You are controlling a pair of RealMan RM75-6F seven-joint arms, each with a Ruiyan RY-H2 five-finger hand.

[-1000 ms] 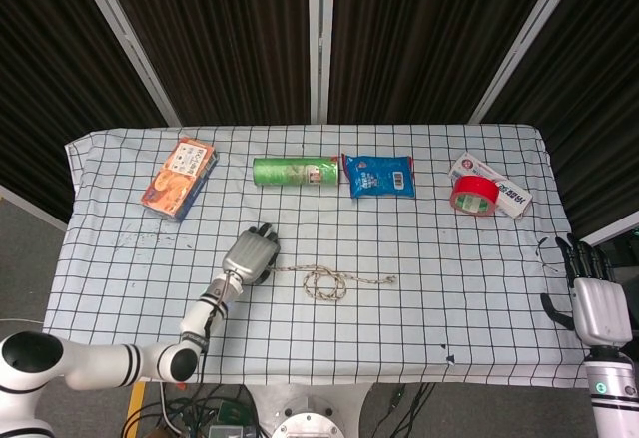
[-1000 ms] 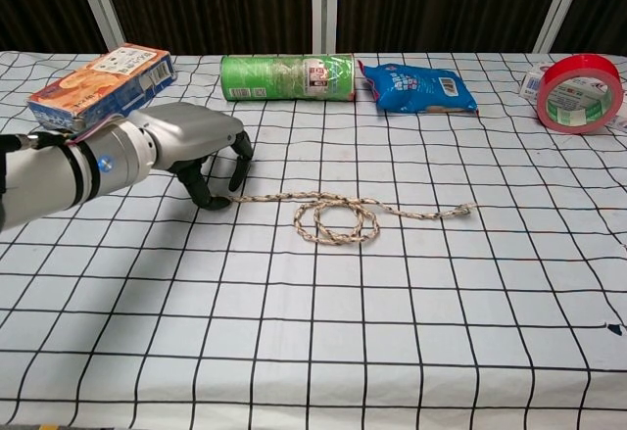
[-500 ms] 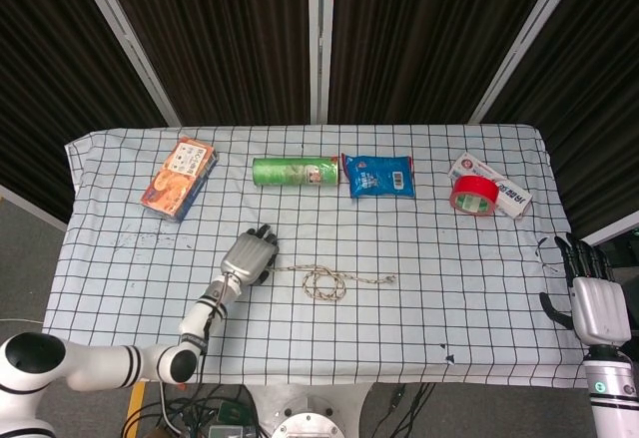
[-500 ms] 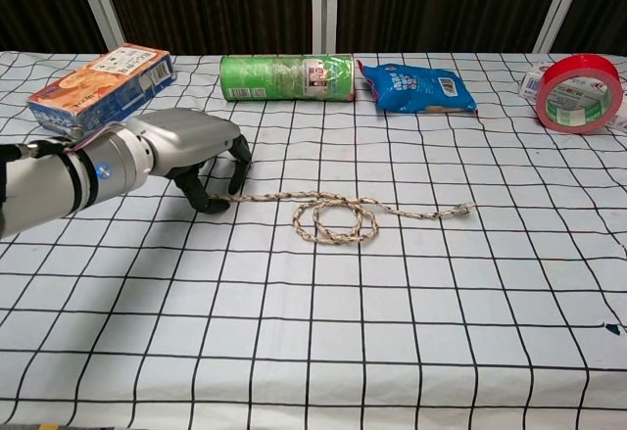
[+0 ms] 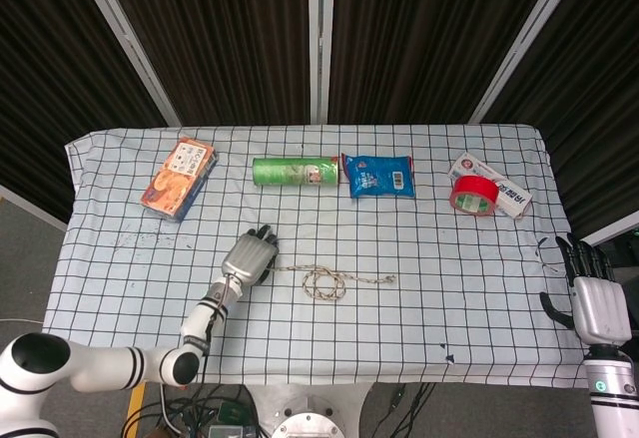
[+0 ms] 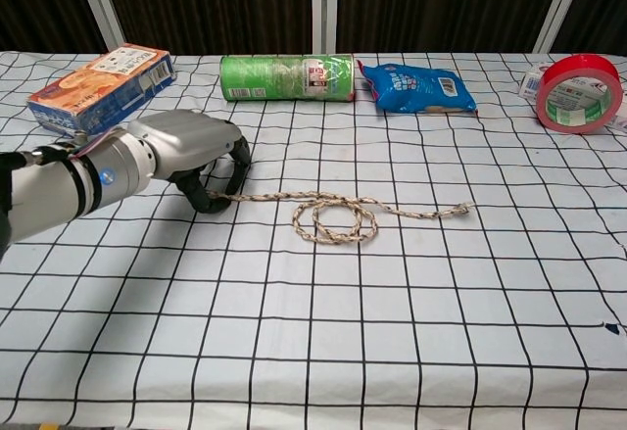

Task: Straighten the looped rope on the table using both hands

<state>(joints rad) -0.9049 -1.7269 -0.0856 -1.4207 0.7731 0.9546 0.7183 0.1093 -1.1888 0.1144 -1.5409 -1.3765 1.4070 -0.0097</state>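
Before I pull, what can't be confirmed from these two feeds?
- Left robot hand grip: its curled fingers cover the rope end in both views, so an actual pinch cannot be confirmed.
- Rope loops: how the strands cross is too fine in both views.
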